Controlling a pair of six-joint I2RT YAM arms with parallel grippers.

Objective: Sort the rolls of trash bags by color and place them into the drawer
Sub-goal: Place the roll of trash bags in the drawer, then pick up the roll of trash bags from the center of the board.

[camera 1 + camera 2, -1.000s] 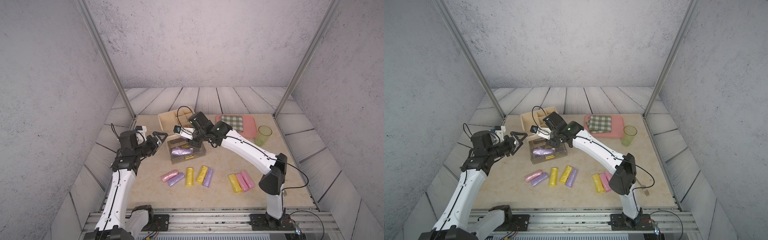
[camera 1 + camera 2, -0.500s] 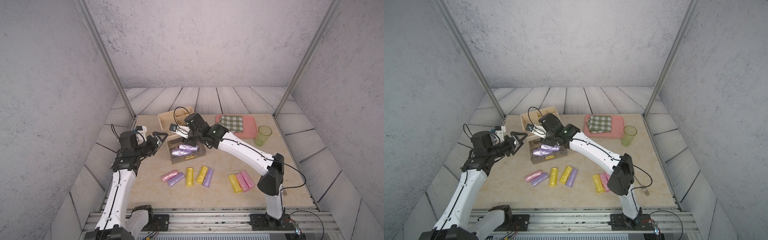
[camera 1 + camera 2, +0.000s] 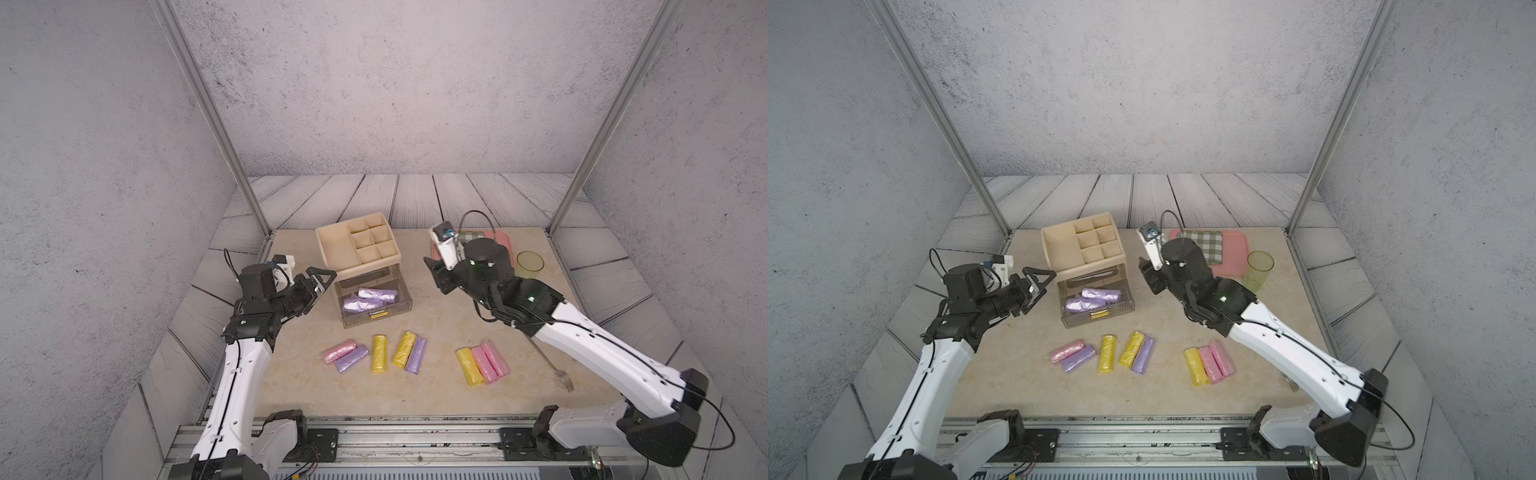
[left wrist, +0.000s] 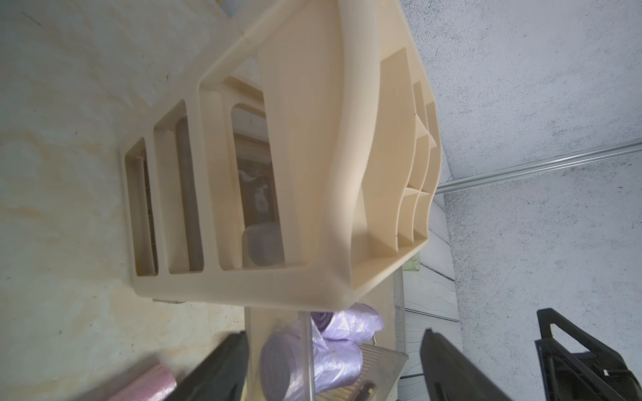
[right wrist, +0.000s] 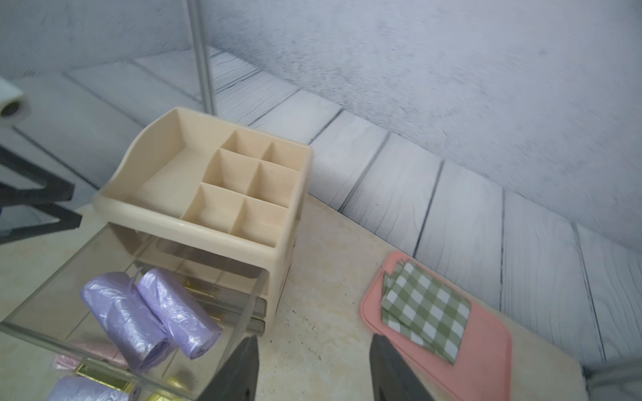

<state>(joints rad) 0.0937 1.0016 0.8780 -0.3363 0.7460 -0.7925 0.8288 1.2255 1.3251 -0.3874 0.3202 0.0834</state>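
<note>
The clear drawer (image 3: 376,309) is pulled out. Two purple rolls (image 3: 370,300) lie inside it, side by side. So I think purple is the color being sorted now. Two more purple ones wait on the table (image 3: 428,399), in front of the drawer.

The left purple roll (image 3: 351,358) lies in front of the drawer's left corner and touches a pink roll (image 3: 340,350). Its long side runs on a slant. The right purple roll (image 3: 416,354) lies in front of the drawer's right corner, pressed against a yellow roll (image 3: 404,348). It points almost straight at the drawer and leans a little.

The left gripper (image 3: 320,282) hangs just beside the drawer's left wall. Its jaws are spread wide and hold nothing. The right gripper (image 3: 434,274) hangs off the drawer's right side, a bit apart from it. In the right wrist view its two fingers (image 5: 243,368) stand apart with only bare table between them. So it holds nothing too.

Both loose purple rolls lie nearer the robot than the drawer does. Either gripper has to pull back toward the robot and go down. The left arm looks nearer the left purple roll. The right arm looks nearer the right purple roll. Each one touches a neighbor, so the jaws should close across the roll's short way. One finger has to slip into the seam without pinching the other color.
</note>
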